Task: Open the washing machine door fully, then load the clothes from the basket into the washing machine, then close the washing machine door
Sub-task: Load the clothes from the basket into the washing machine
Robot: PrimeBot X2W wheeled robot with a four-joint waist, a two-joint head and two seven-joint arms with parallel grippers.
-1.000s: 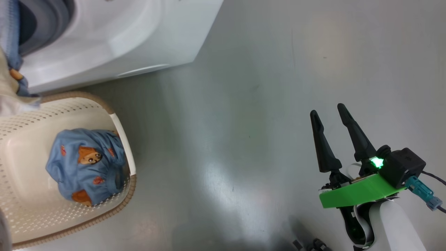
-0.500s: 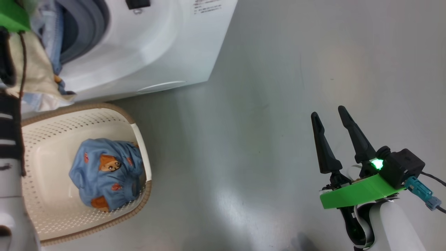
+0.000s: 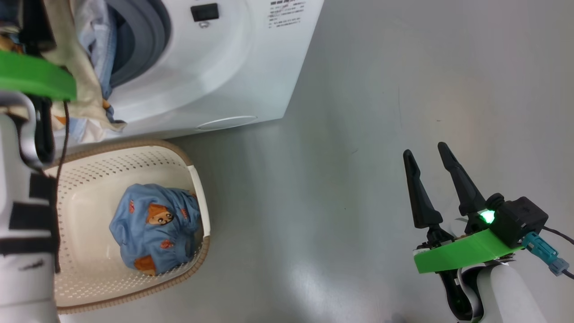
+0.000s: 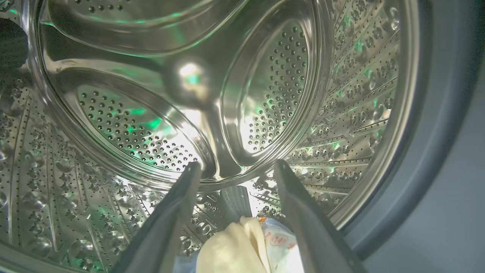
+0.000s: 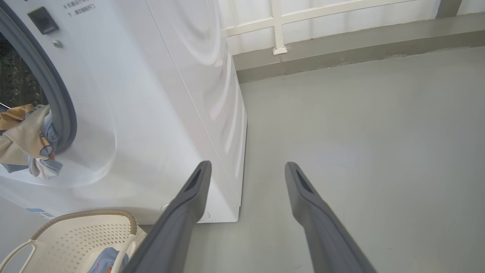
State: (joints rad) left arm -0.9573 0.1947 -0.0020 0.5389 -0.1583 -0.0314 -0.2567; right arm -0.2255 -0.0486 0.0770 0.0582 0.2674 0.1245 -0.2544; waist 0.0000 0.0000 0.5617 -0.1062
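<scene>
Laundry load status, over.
Left gripper open at steel drum; right gripper open, idle. Cream-blue garment hangs over grey gasket. Blue bear-print garment in cream perforated basket.

cream basket (image 3: 134, 167), blue clothes (image 3: 154, 224), seemingly bear-printed

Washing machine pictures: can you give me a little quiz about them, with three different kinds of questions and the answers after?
1. True or false: a blue bear-print garment lies in the basket.
2. Fill the gap: the right gripper is open and holds ____.
3. Where does the left gripper point?
A. into the steel drum
B. into the basket
C. at the right gripper

Key: 1 true; 2 nothing; 3 A.
</scene>
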